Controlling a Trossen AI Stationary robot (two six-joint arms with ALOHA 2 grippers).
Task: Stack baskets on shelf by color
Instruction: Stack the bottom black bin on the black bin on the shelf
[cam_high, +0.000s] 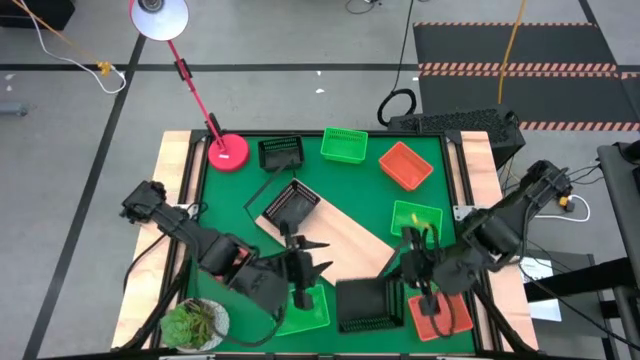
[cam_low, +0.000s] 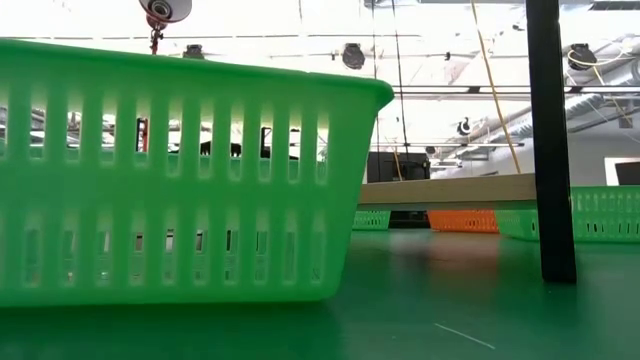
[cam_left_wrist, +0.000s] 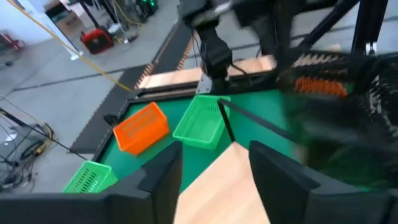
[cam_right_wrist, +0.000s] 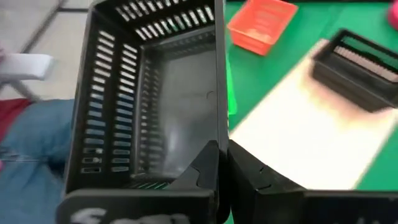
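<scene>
A green-matted worktop (cam_high: 360, 205) carries the light-wood shelf (cam_high: 335, 240), which lies diagonally at its centre with a black basket (cam_high: 291, 203) already sitting at its far end, apparently the start of a black stack. The remaining baskets are scattered around it: another black one (cam_high: 281, 152), a green one (cam_high: 344, 146) and an orange one (cam_high: 405, 165) along the far edge, a second green basket (cam_high: 416, 218) beside the right arm, and a third green basket (cam_high: 305, 308) with a red one (cam_high: 440, 313) at the near edge. The right gripper (cam_right_wrist: 222, 163) has its jaws pinched on the rim of a third black basket (cam_right_wrist: 155, 99), seemingly to carry it to the black pile. The left gripper (cam_left_wrist: 214, 171) hovers over the shelf's near end, jaws spread wide and empty.
</scene>
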